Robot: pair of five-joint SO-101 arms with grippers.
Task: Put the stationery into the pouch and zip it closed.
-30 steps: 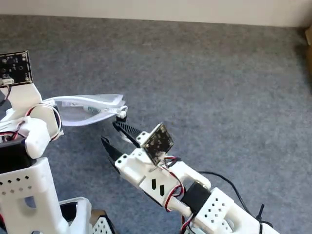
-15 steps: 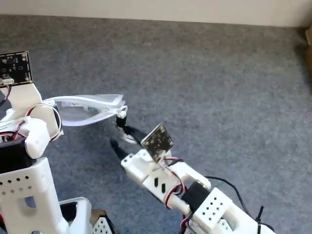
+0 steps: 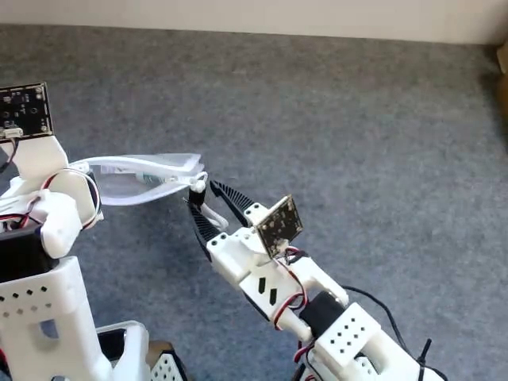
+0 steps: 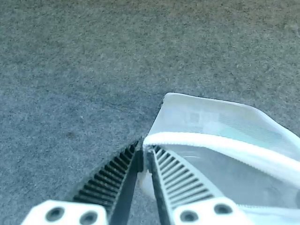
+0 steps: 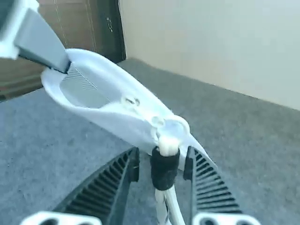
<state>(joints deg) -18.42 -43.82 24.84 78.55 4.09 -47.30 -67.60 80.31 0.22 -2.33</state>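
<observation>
Right end effector (image 5: pixel 161 157) stands spread, the black zipper pull (image 5: pixel 164 172) between its jaws not yet gripped, likely poised to draw it shut, while left end effector (image 4: pixel 143 152) pinches the opposite end of the translucent white pouch (image 5: pixel 108 101), steadying it above the grey surface (image 3: pixel 357 119).

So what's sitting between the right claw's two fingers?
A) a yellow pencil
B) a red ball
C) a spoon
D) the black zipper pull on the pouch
D: in the right wrist view the black zipper pull at the end of the white pouch sits in the gap of the right gripper, whose jaws stand open on either side of it.
</observation>
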